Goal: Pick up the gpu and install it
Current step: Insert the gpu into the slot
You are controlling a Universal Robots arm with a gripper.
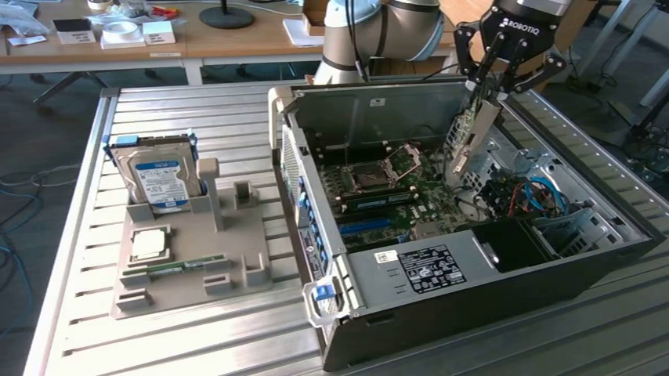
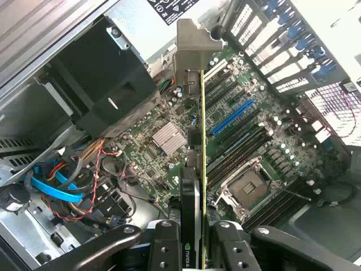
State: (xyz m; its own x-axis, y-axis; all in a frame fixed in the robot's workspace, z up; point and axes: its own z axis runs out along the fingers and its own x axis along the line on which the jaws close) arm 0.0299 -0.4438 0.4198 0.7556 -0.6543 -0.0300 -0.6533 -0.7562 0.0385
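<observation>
The gpu (image 1: 468, 137) hangs on edge inside the open computer case (image 1: 585, 274), tilted slightly off upright, with its upper end pinched by the gripper (image 1: 496, 88) and its lower end down over the green motherboard (image 1: 387, 200); whether that lower end touches the board cannot be told. In the wrist view the card shows edge-on as a thin yellow-green line with its black fan housing on one side, and its grey metal bracket (image 2: 194, 45) is at the end farthest from the gripper. The jaws are clamped on the gpu, one finger (image 2: 163, 248) against each face. Beside the card on the board lie the empty processor socket (image 1: 374, 176) and a blue expansion slot (image 2: 232, 116); blue cables (image 1: 544, 192) curl in the case to the exterior view's right. Well apart, to the exterior view's left, a hard drive (image 1: 157, 176) stands upright in a grey holder (image 1: 199, 274) on the slatted metal table (image 1: 209, 117).
</observation>
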